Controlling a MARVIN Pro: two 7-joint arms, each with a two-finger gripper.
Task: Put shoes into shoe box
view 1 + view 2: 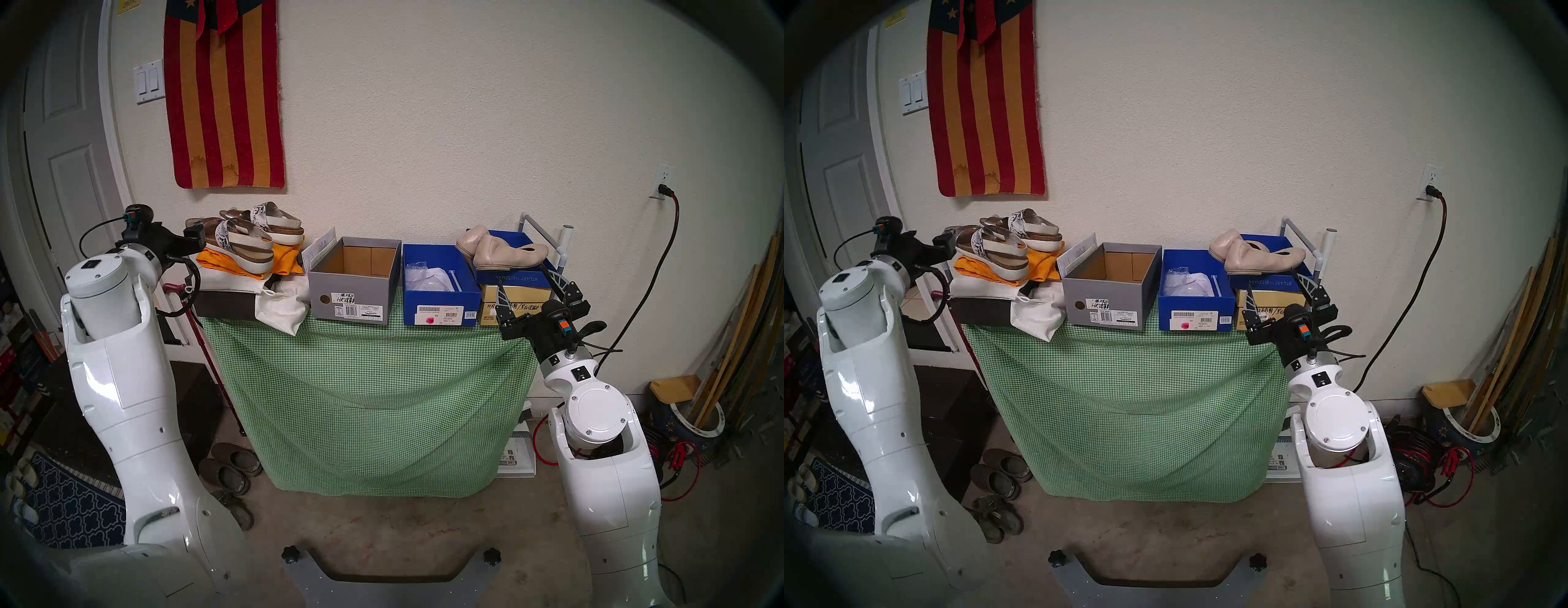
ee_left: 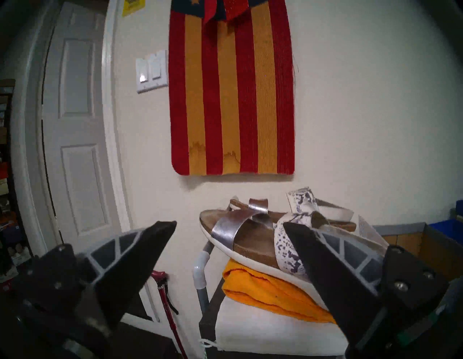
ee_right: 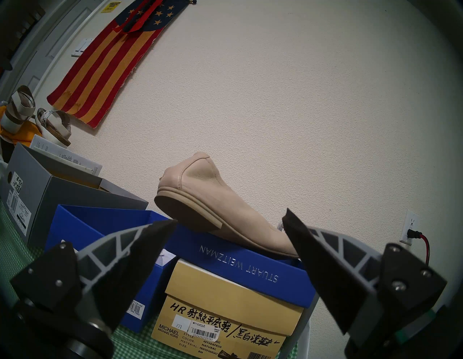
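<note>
Two platform sandals (image 1: 248,244) with silver and snakeskin-print straps rest on an orange cloth (image 1: 225,262) at the table's left end. My left gripper (image 2: 228,224) is open just left of them, its right finger beside the near sandal (image 2: 253,238). Two beige flats (image 1: 500,251) lie on a blue lid (image 1: 515,278) atop a tan box (image 1: 513,302) at the right end. My right gripper (image 1: 524,276) stands open just in front of and below the near flat (image 3: 213,200), holding nothing. Between the pairs sit an open grey shoe box (image 1: 352,293) and an open blue shoe box (image 1: 441,303) with white paper inside.
A green checked cloth (image 1: 369,382) drapes the table. A white bag (image 1: 282,310) hangs over its left front edge. Dark clogs (image 1: 231,467) sit on the floor at left, near a red cane (image 1: 203,339). A white pipe frame (image 1: 564,246) rises behind the flats.
</note>
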